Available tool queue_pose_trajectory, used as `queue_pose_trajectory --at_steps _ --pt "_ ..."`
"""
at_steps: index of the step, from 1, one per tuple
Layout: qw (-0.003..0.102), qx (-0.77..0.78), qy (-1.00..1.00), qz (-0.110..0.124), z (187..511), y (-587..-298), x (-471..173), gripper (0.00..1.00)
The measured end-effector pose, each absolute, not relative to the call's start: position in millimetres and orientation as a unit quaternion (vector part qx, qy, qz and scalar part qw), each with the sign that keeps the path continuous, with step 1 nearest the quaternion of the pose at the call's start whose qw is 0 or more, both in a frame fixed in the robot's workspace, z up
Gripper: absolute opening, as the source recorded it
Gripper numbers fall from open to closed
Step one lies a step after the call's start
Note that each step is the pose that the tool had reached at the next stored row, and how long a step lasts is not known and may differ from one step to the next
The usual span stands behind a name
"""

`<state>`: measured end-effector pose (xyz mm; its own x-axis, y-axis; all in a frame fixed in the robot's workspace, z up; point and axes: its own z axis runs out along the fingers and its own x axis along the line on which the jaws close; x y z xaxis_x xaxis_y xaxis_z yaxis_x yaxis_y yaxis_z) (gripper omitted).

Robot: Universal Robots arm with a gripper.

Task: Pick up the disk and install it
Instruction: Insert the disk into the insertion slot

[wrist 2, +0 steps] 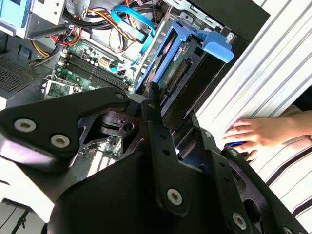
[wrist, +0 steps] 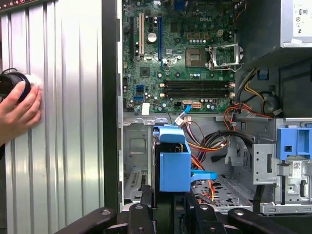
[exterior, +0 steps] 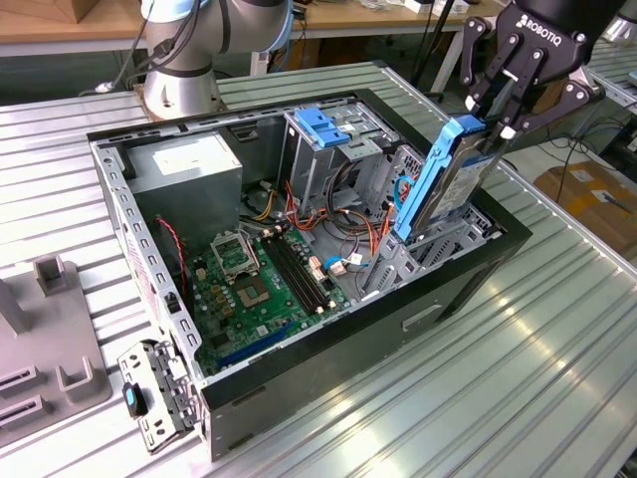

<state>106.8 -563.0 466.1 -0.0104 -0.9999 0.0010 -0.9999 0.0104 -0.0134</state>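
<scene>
Bench [exterior: 478,398]: ribbed metal, carrying everything here.
Computer case [exterior: 328,344]: black, lying on its side on the bench with the side panel off, insides open to view.
Arm [exterior: 184,60]: its silver base stands on the bench just behind the case.
Power-supply box [exterior: 189,169]: grey, in the far corner of the case toward the exterior view's left.
Motherboard [exterior: 254,289]: green, flat on the case floor, near the power-supply box.
Hand [exterior: 493,134]: over the corner of the case at the exterior view's right, black fingers clenched on the top end of the disk.
Disk [exterior: 438,184]: stands on end in its light-blue carrier. Its lower end is down inside the grey drive bay and its upper part is above the case rim. Whether it is seated, I cannot tell.
Blue handle piece [exterior: 323,124]: on top of the neighbouring drive cage, apart from the disk.
Person [wrist: 17,109]: fingers resting on a dark round object [wrist: 9,84] on the bench outside the case wall.
</scene>
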Motion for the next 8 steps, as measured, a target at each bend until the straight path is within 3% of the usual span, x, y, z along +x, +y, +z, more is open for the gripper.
queue_pose_trajectory --at_steps 8 --pt "0.004 -0.703 0.711 -0.005 458.2 -563.0 107.0 0.35"
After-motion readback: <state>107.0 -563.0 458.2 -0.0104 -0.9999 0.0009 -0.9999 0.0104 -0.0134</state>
